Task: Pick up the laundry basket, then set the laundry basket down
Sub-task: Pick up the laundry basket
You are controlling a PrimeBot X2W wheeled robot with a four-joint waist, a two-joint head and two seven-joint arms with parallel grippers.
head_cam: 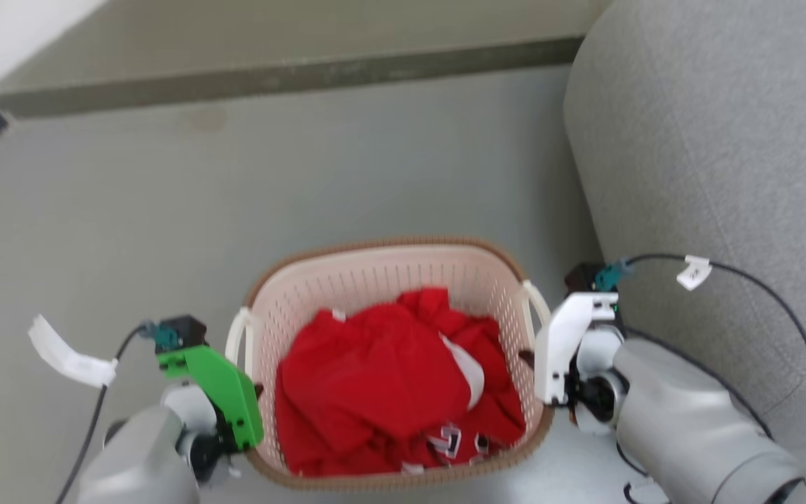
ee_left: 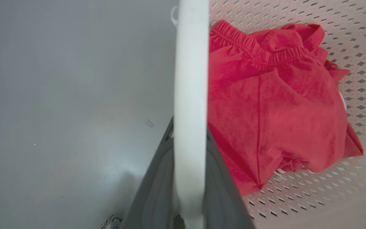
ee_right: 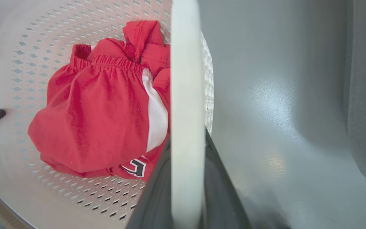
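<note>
1 grey floor (head_cam: 130, 231) spreads under us, a grey sofa (head_cam: 711, 140) close on the right. Our left gripper (ee_left: 189, 125) and right gripper (ee_right: 187, 136) each clamp a handle of the laundry basket (head_cam: 389, 276).

Clothing (head_cam: 382, 378) is lying in the laundry basket (head_cam: 389, 276). Left end effector (head_cam: 249, 413) is straddling its left handle (head_cam: 235, 339), right end effector (head_cam: 532, 364) its right handle (head_cam: 537, 301). Sofa (head_cam: 711, 140) is standing just right; ledge (head_cam: 270, 77) is running behind.

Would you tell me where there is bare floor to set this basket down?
Bare grey floor lies between the cream perforated plastic laundry basket and the olive ledge, and off its left side. The grey fabric sofa crowds the right.
</note>
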